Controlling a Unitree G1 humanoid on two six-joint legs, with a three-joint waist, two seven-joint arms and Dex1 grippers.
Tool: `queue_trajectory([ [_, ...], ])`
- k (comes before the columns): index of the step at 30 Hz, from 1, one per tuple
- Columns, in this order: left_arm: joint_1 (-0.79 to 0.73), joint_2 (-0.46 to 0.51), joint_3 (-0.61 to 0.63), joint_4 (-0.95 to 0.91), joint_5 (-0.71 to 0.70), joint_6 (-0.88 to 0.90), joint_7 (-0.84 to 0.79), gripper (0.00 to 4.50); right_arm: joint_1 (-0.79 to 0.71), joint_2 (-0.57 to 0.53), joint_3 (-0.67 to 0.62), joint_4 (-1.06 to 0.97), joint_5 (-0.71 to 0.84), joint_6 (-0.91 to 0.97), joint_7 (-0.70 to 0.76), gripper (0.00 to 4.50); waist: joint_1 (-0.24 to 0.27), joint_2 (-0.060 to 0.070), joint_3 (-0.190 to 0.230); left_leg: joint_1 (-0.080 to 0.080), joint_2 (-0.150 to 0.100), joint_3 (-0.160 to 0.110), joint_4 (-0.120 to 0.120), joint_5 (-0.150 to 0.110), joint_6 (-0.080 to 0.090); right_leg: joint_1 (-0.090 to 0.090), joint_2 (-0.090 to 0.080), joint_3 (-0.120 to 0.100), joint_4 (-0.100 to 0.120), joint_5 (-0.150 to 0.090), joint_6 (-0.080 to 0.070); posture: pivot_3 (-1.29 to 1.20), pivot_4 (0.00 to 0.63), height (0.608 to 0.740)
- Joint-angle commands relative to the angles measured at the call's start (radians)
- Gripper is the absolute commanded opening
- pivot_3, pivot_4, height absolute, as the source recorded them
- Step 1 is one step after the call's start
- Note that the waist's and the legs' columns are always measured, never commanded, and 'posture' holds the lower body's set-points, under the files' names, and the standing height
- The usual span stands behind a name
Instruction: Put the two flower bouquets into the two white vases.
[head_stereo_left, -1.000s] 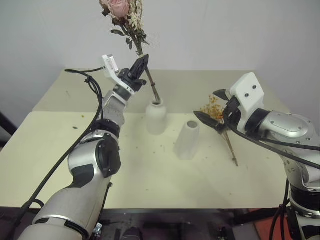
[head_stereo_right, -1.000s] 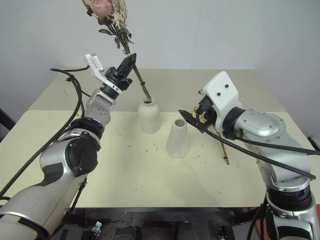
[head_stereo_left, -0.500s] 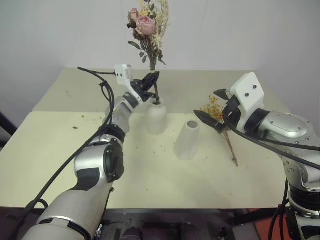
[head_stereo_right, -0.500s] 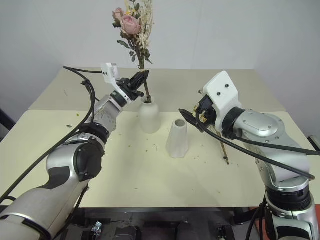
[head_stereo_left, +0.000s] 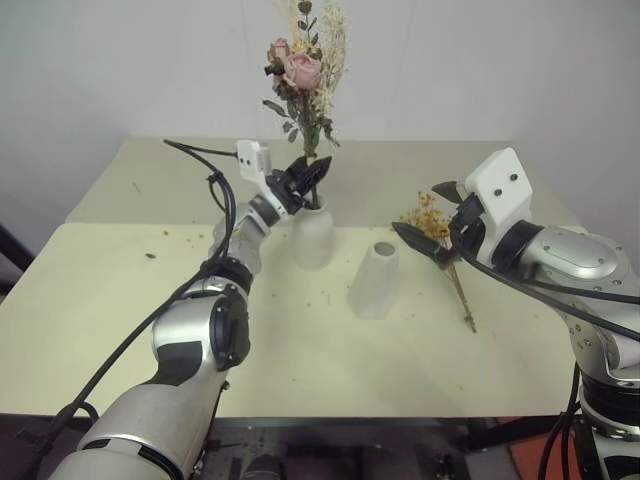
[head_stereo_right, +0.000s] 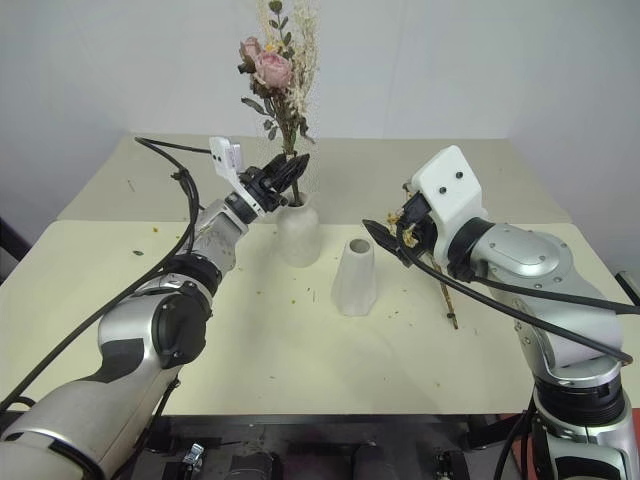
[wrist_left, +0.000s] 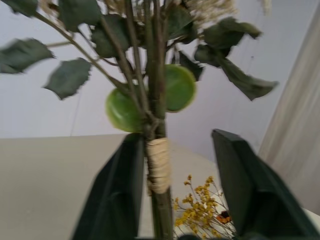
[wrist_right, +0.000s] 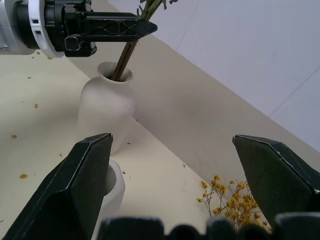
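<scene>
Pink roses are seated in the bottle vase; the parted left claw could topple it if snagged. The right claw is held open.

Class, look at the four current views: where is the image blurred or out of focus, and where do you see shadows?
Left wrist view: the rose bouquet stems and leaves are soft and blurred, as are the gripper fingers. Right wrist view: the near fingers are slightly soft; the bottle-shaped vase is sharp and throws a soft shadow on the table. Left eye view: even light, with faint shadows beside the cone vase.
</scene>
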Motion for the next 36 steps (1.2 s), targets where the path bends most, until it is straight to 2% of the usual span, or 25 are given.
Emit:
queue_trajectory([
  [1, -0.003, 0.023, -0.013, -0.045, 0.002, -0.037, -0.051, 3.54, -0.011, -0.006, -0.023, -0.011, -0.006, -0.019, -0.007, 4.50, -0.001, 0.000, 0.000, 0.000, 0.000, 0.000, 0.000, 0.000, 0.000, 0.000, 0.000, 0.000, 0.000, 0.000, 0.000, 0.00, 0.150, 0.740],
  [4, 0.002, 0.047, -0.024, -0.051, 0.001, -0.037, -0.100, 4.48, -0.011, -0.002, -0.020, -0.003, -0.010, -0.026, -0.008, 4.50, -0.002, 0.000, 0.000, 0.000, 0.000, 0.000, 0.000, 0.000, 0.000, 0.000, 0.000, 0.000, 0.000, 0.000, 0.000, 0.00, 0.150, 0.740],
  [11, 0.022, 0.082, -0.030, -0.070, -0.014, -0.023, -0.217, 4.48, -0.004, 0.002, -0.017, 0.006, -0.016, -0.039, -0.012, 4.50, 0.000, 0.000, 0.000, 0.000, 0.000, 0.000, 0.000, 0.000, 0.000, 0.000, 0.000, 0.000, 0.000, 0.000, 0.000, 0.00, 0.150, 0.740],
  [17, 0.052, 0.121, -0.058, -0.095, 0.006, -0.041, -0.217, 4.48, 0.009, 0.004, -0.020, 0.008, -0.021, -0.044, -0.012, 4.50, -0.002, 0.000, 0.000, 0.000, 0.000, 0.000, 0.000, 0.000, 0.000, 0.000, 0.000, 0.000, 0.000, 0.000, 0.000, 0.00, 0.150, 0.740],
  [22, 0.107, 0.185, -0.049, -0.179, -0.072, 0.050, -0.449, 4.48, 0.022, 0.004, -0.030, 0.011, -0.025, -0.047, -0.012, 4.50, -0.008, 0.000, 0.000, 0.001, 0.001, 0.000, 0.000, 0.000, 0.000, 0.000, 0.000, 0.000, 0.001, 0.000, 0.000, 0.00, 0.150, 0.740],
  [27, 0.229, 0.259, -0.097, -0.378, -0.106, 0.144, -0.601, 4.48, 0.047, -0.020, -0.066, 0.020, -0.016, -0.036, 0.002, 4.50, -0.006, 0.000, 0.000, 0.001, 0.001, 0.000, 0.000, 0.000, 0.000, 0.000, 0.000, 0.000, 0.001, 0.000, 0.000, 0.00, 0.150, 0.740],
  [31, 0.339, 0.302, -0.148, -0.616, -0.097, 0.207, -0.551, 4.48, -0.005, -0.069, -0.096, 0.136, 0.001, 0.122, -0.004, 4.50, -0.002, 0.000, 0.000, 0.001, 0.001, 0.000, 0.000, 0.000, 0.000, 0.000, 0.000, 0.000, 0.001, 0.000, -0.001, 0.00, 0.150, 0.740],
  [33, 0.389, 0.319, -0.174, -0.789, -0.124, 0.299, -0.515, 4.48, -0.042, -0.124, -0.057, 0.250, -0.009, 0.194, 0.018, 4.50, 0.002, 0.000, 0.000, 0.001, 0.001, 0.000, 0.000, 0.000, 0.000, 0.000, 0.000, 0.001, 0.002, 0.000, -0.001, 0.00, 0.150, 0.740],
  [36, 0.433, 0.337, -0.208, -0.966, -0.159, 0.404, -0.483, 4.48, -0.077, -0.181, 0.012, 0.394, -0.027, 0.203, 0.066, 4.50, 0.005, 0.000, 0.000, 0.001, 0.001, 0.000, 0.000, 0.000, 0.000, 0.000, 0.000, 0.000, 0.001, 0.000, -0.001, 0.00, 0.150, 0.740],
])
